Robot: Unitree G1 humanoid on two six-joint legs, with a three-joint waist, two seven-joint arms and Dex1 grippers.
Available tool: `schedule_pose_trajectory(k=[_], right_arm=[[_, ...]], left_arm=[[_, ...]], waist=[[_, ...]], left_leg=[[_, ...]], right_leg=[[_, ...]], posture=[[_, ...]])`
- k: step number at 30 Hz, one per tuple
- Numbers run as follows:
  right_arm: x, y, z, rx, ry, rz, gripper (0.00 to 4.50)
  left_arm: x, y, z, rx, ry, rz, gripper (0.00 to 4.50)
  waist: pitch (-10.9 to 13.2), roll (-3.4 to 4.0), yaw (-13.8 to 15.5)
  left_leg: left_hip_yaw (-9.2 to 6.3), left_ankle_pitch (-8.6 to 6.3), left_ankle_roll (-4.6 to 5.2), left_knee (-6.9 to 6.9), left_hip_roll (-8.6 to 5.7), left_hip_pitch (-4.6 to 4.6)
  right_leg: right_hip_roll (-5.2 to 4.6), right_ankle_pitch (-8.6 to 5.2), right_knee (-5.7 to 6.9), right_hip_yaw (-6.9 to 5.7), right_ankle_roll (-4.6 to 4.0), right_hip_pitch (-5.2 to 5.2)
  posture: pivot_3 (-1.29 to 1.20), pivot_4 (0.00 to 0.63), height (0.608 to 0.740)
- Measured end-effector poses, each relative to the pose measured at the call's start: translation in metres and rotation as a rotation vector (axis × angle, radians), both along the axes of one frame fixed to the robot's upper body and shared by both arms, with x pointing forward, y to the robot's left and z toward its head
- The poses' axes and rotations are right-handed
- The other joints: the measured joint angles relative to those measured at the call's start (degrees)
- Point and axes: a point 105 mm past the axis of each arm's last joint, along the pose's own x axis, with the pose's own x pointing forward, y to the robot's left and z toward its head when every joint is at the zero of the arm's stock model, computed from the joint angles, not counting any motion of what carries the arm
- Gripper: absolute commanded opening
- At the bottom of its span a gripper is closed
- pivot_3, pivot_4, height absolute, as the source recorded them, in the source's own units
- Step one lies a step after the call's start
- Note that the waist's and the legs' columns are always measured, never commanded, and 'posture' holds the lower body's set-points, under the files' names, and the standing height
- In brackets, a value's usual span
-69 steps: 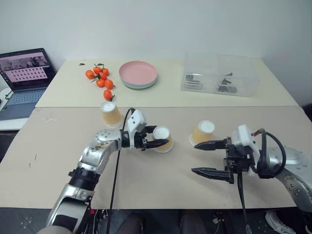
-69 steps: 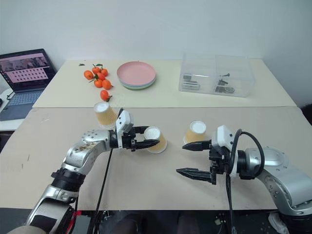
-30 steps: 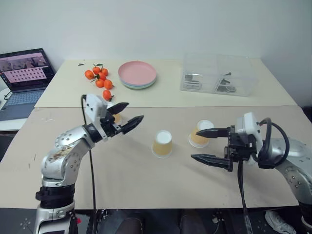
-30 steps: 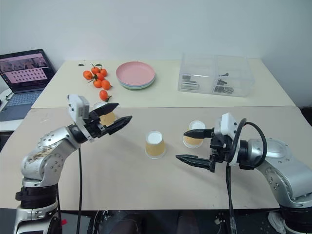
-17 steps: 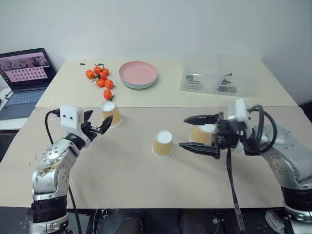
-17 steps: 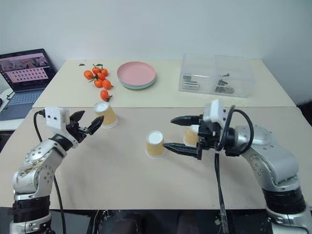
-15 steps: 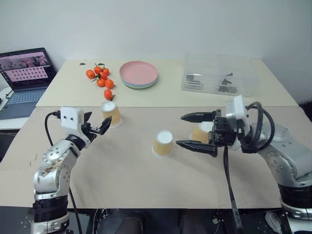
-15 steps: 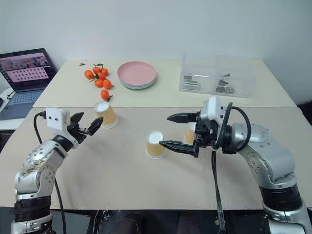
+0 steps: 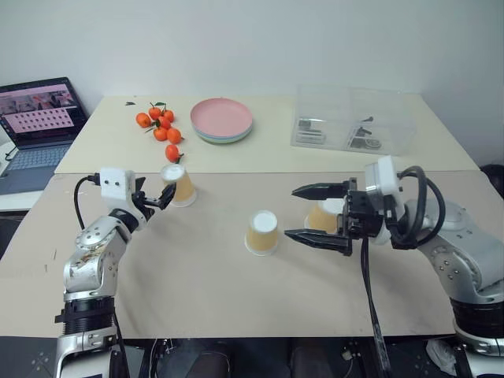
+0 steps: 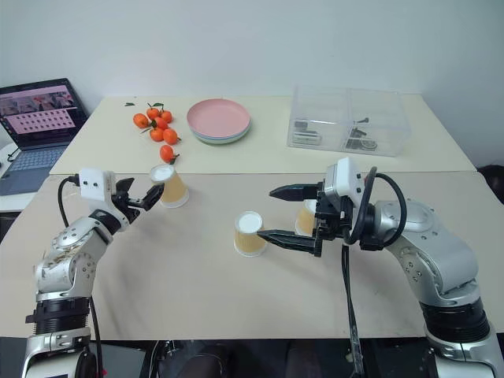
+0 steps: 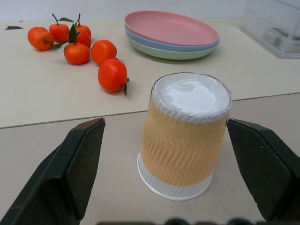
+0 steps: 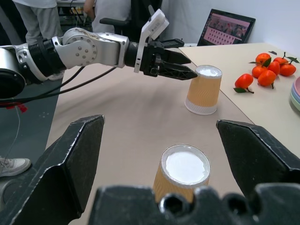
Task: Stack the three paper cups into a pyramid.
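Three paper cups stand upside down on the tan table [image 9: 197,291]. The left cup [image 9: 179,185] is near the table seam, and my left gripper [image 9: 163,197] is open right beside it. In the left wrist view that left cup [image 11: 185,136] stands just ahead, centred between the spread black fingers [image 11: 70,173]. The middle cup [image 9: 262,232] stands free. My right gripper [image 9: 303,213] is open and points left toward it, tips a little short of it. The right cup [image 9: 323,216] is partly hidden behind that gripper. The right wrist view shows the middle cup [image 12: 183,171] and the left gripper [image 12: 173,65] at the left cup [image 12: 204,89].
Several tangerines [image 9: 161,130] lie on the far table behind the left cup, one close to it. A stack of plates [image 9: 223,120] and a clear plastic box [image 9: 352,120] sit farther back. A laptop [image 9: 39,118] stands at the far left.
My left gripper has let go of the middle cup, swung left and moved beside the left cup. My right gripper moved left and slightly up toward the middle cup.
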Motion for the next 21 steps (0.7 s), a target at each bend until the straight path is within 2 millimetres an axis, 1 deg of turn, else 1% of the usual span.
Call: schedule_pose_trajectory(k=[4,12,13,14,17,21], right_arm=[[0.000,-0.001,0.001,0.003,-0.006,-0.007,4.50],[-0.002,-0.001,0.002,0.003,-0.014,-0.016,4.50],[-0.002,-0.001,0.002,0.003,-0.015,-0.016,4.50],[-0.002,-0.001,0.002,0.003,-0.016,-0.017,4.50],[-0.002,-0.002,0.001,0.004,-0.011,-0.024,4.50],[-0.002,-0.003,-0.002,0.000,-0.004,-0.034,4.50]], left_arm=[[0.008,-0.005,0.001,0.005,0.002,-0.027,4.40],[0.029,-0.025,-0.008,0.023,0.016,-0.101,4.40],[0.031,-0.025,-0.009,0.022,0.016,-0.098,3.89],[0.033,-0.024,-0.009,0.026,0.016,-0.093,3.74],[0.037,-0.023,-0.010,0.021,0.011,-0.089,2.70],[0.037,-0.026,-0.009,0.034,0.006,-0.109,2.70]], waist=[[0.0,0.00,0.0],[0.0,-0.01,0.0],[0.0,-0.01,-0.1],[0.0,-0.01,-0.1],[0.0,-0.02,-0.2],[0.0,-0.02,-0.2]], left_leg=[[0.00,0.00,0.00,0.00,-0.01,0.00],[0.00,0.00,-0.01,0.00,-0.01,-0.01],[0.00,0.00,-0.01,0.00,-0.01,-0.01],[0.00,0.00,-0.01,0.00,-0.01,0.00],[0.00,0.00,-0.01,0.00,-0.01,-0.01],[0.00,0.00,-0.01,0.01,-0.01,-0.01]], right_leg=[[0.00,0.00,0.00,0.00,0.00,0.00],[0.00,0.00,-0.01,0.00,0.00,0.00],[0.00,0.00,-0.02,0.00,0.00,0.00],[0.00,0.00,-0.01,0.00,0.00,0.00],[-0.01,0.00,-0.02,0.00,0.01,0.00],[-0.01,0.00,-0.02,0.00,0.01,-0.01]], posture=[[0.00,0.150,0.728],[0.00,0.150,0.728],[0.00,0.150,0.728],[0.00,0.150,0.728],[0.00,0.150,0.728],[0.00,0.150,0.728]])
